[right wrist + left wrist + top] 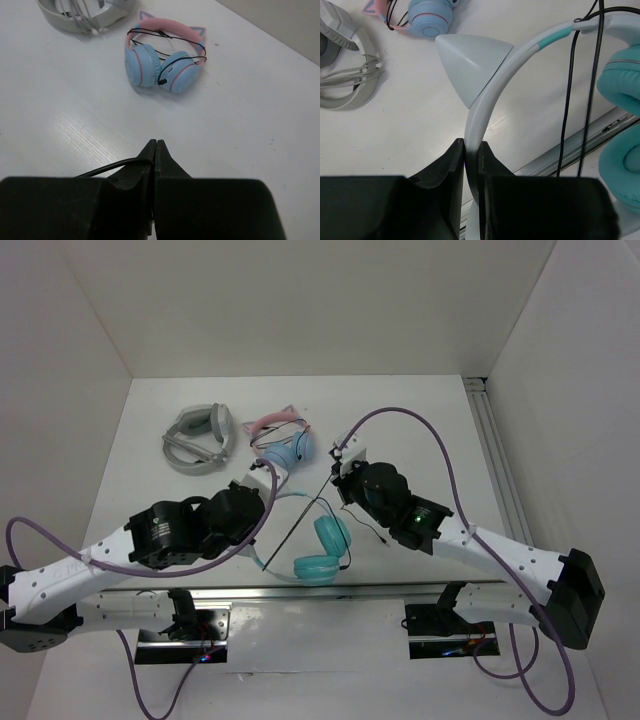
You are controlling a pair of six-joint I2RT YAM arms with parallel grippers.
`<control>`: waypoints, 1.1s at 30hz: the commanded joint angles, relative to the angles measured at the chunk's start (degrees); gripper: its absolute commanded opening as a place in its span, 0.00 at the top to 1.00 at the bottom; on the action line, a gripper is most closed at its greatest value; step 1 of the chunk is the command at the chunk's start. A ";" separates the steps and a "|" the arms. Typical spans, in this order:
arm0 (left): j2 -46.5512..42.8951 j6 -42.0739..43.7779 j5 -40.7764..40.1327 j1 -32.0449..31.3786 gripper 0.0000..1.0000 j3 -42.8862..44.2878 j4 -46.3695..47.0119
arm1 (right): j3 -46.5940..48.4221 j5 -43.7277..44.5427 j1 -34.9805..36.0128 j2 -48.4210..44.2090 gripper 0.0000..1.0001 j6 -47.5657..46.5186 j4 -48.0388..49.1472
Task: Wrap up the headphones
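Teal-cupped headphones point(333, 534) with a thin pale headband point(485, 107) are held up above the table, near its near edge. Left gripper's point(471, 150) clamped on the band, right gripper's point(154, 150) pinching the long black cable point(115, 165). It's mostly loose, so wrapping's barely begun imo.

Smooth plastic headband point(482, 107), padded teal ear cups point(620, 80), smooth black cable point(568, 100)

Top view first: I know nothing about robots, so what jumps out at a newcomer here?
The teal headphones in the middle, gripped from both sides: the left claw pinches their pale headband beside a cat-ear point, and the right claw is shut on their thin black cable, which runs taut. Behind them lie a pink-banded pair with its cord wound round it and a bulky grey-white pair.
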 commanded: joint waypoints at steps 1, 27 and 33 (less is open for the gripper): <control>-0.90 4.91 8.49 -0.95 1.00 2.18 -3.42 | 1.89 0.00 -4.33 0.00 1.00 1.21 4.89; -2.31 3.42 4.97 -0.95 1.00 10.27 9.68 | -12.26 -49.13 -16.10 11.32 0.84 23.79 48.10; -2.30 0.96 -1.17 -0.95 1.00 12.46 10.82 | -13.06 -51.86 -16.63 17.74 0.84 29.23 56.57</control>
